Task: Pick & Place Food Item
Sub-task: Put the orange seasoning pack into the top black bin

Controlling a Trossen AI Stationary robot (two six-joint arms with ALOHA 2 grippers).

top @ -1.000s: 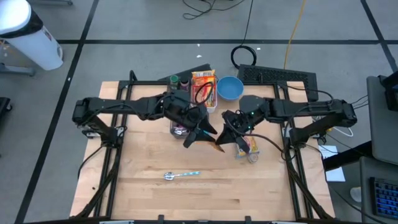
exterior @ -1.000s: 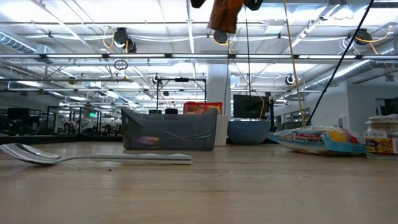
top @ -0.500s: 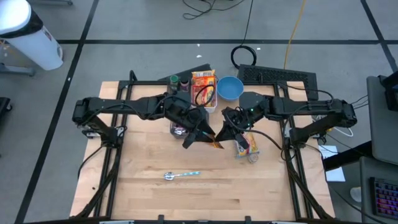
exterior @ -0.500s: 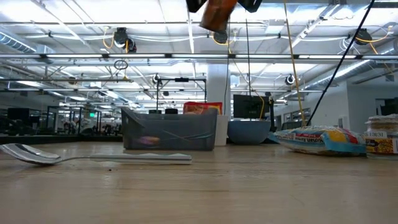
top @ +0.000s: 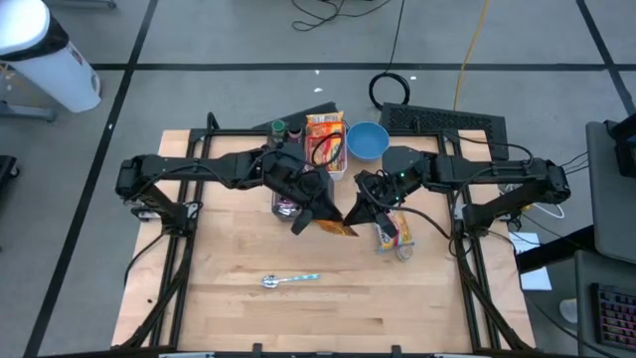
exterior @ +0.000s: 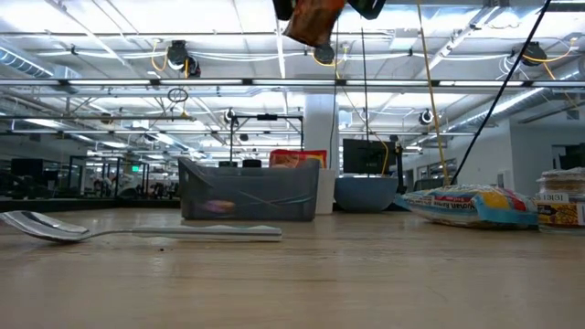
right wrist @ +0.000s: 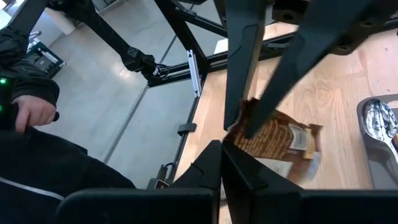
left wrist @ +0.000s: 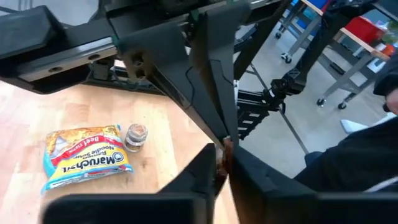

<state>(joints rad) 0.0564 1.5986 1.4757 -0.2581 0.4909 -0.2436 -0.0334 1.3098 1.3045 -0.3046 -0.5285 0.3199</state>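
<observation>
My left gripper (top: pixel 320 214) has its two fingers pinched narrow on one edge of a small brown snack packet (top: pixel 338 227). My right gripper (top: pixel 360 215) is squeezed tight on the other edge. So both pincers hold the same packet, up in the air over the middle of the wooden table (top: pixel 248 308).

From table height, the packet (exterior: pixel 313 20) hangs high above the wood, touching nothing below.

I think I am in the middle of a hand-over — the packet is lifted, and one arm is giving it to the other. It is not put down anywhere yet.

On the far side sit a grey bin (exterior: pixel 249 190) and a blue bowl (top: pixel 367 140). To the right lie a noodle pack (left wrist: pixel 87 157) and a small spice jar (left wrist: pixel 135 135). A spoon (top: pixel 289 280) lies on the near side.

Next, I think one gripper must let go — but only when the other has a firm hold, or the packet may drop. Then that arm can carry it to its spot.
</observation>
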